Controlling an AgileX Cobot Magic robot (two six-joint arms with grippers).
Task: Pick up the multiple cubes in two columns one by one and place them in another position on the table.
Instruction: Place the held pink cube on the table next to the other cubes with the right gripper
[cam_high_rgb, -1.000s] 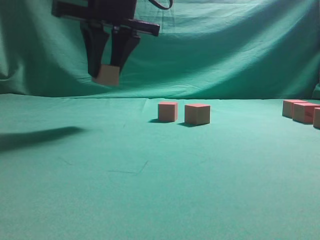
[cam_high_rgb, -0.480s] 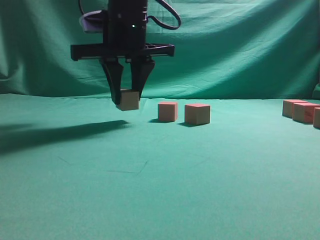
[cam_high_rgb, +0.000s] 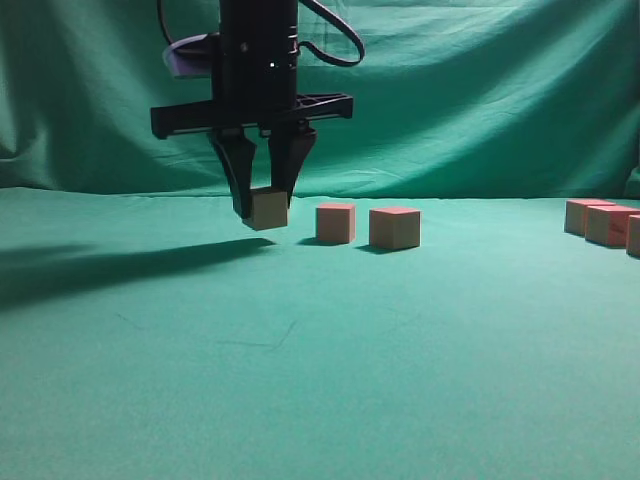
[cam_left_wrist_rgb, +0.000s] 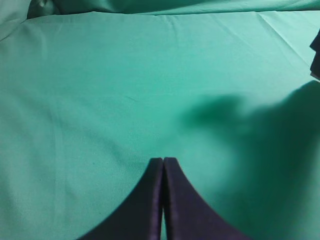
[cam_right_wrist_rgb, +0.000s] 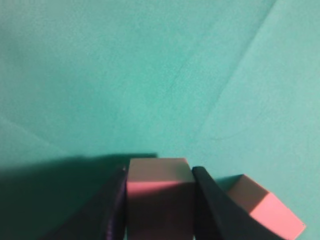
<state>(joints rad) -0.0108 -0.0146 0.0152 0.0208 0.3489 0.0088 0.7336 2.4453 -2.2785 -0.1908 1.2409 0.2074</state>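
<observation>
Fingers (cam_high_rgb: 240, 185) of right gripper (cam_high_rgb: 265, 205): clamped on one cube (cam_high_rgb: 268, 210), upper centre-left of exterior frame, just above table (cam_high_rgb: 300, 380); gap or contact beneath not discernible. Fingers of left gripper (cam_left_wrist_rgb: 163, 161): pressed together, nothing between, bottom centre of left wrist frame. Alongside: two placed cubes (cam_high_rgb: 336, 222) (cam_high_rgb: 395, 228), centre, just right of held cube. Remaining cubes (cam_high_rgb: 600, 222): clustered at right edge. Draped green backdrop (cam_high_rgb: 480, 90): behind.

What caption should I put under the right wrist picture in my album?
Fingers pinching a pink-topped cube above the green table, another cube alongside.
</observation>
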